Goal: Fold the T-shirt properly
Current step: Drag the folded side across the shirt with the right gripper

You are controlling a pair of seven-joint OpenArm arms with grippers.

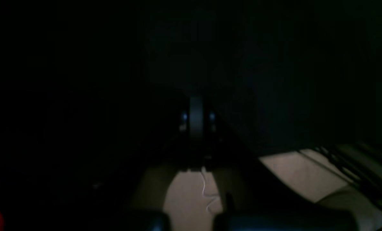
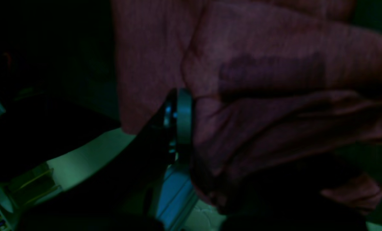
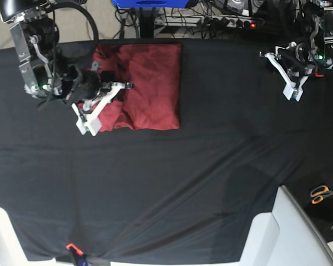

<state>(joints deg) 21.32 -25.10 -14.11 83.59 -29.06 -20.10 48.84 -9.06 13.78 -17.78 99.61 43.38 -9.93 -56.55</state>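
The brick-red T-shirt (image 3: pixel 150 83) lies folded into a rough rectangle on the black table cloth (image 3: pixel 166 183), at the back left of centre. My right gripper (image 3: pixel 87 126) is at the shirt's front-left corner. In the right wrist view its jaws (image 2: pixel 186 118) look shut, with bunched red fabric (image 2: pixel 258 64) pressed against and over one finger, so it seems to hold the shirt's edge. My left gripper (image 3: pixel 294 93) hovers far off at the back right, shut and with nothing in it. The left wrist view is very dark; the closed fingers (image 1: pixel 196 118) barely show.
Orange-handled scissors (image 3: pixel 322 194) lie at the right edge. White panels stand at the front right (image 3: pixel 277 233) and front left (image 3: pixel 0 233). Cables and a power strip (image 3: pixel 227 19) run behind the table's back edge. A small orange clip (image 3: pixel 71 246) sits at the front edge.
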